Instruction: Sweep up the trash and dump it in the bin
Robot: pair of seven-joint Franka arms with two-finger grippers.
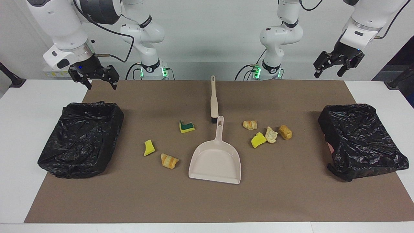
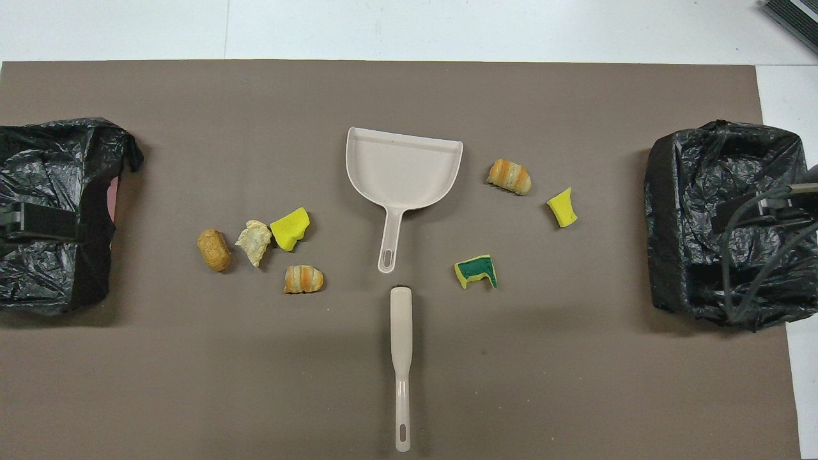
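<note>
On brown mat, trash [image 1: 258,139] (yellow, tan scraps)

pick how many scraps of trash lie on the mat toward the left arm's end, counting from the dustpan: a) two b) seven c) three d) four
d: four scraps lie between the dustpan and the bin toward the left arm's end, and only three lie toward the right arm's end.

Smooth beige plastic dustpan [image 1: 216,161] and brush [image 1: 213,100]; crinkled glossy black bin bags [image 1: 81,137]; matt brown mat [image 1: 207,200], perhaps paper; spongy yellow scraps [image 1: 258,139].
</note>
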